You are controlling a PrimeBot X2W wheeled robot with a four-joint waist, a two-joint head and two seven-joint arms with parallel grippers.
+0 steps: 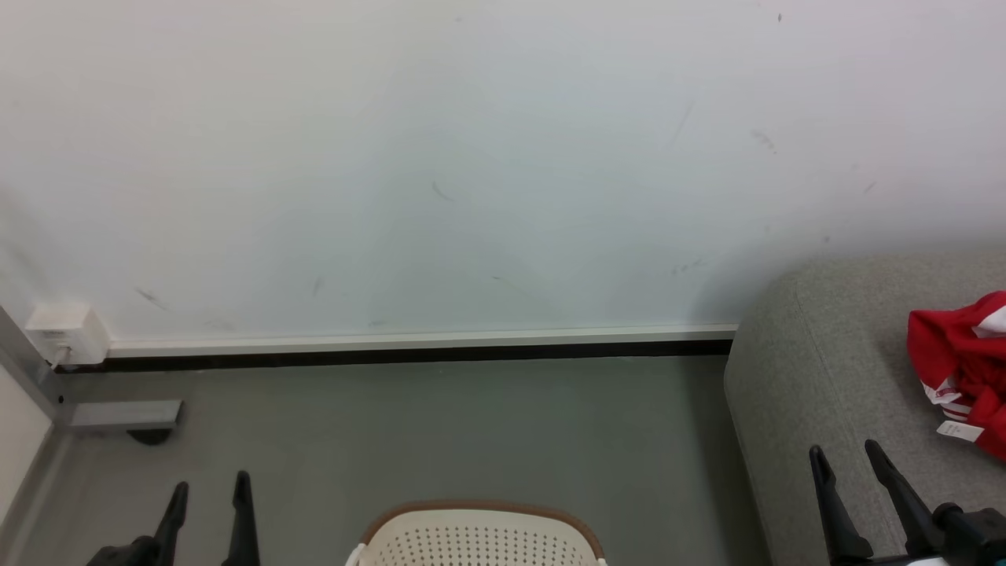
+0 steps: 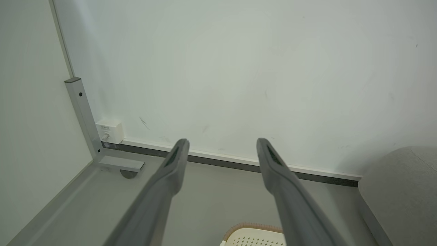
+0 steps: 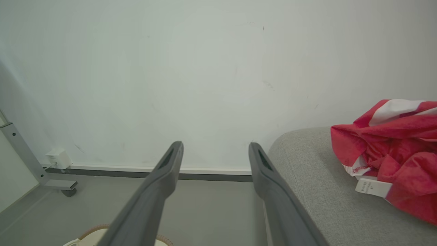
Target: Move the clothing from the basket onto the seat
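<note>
Left gripper [image 1: 212, 481], right gripper [image 1: 843, 448] gaped wide, both empty. Jersey [image 1: 963, 354] lay crumpled on sofa [image 1: 817, 369], outside basket [image 1: 479, 507]. Judged light, soft, slippery; pinch raised fold.

We are seeing bright, even light; a soft shadow is darkening the wall [image 1: 699, 291] beside the sofa [image 1: 825, 369], lower right.

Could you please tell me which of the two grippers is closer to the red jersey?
The right gripper: it stands open by the sofa edge, beside the jersey, while the left gripper is over the floor beyond the basket.
</note>
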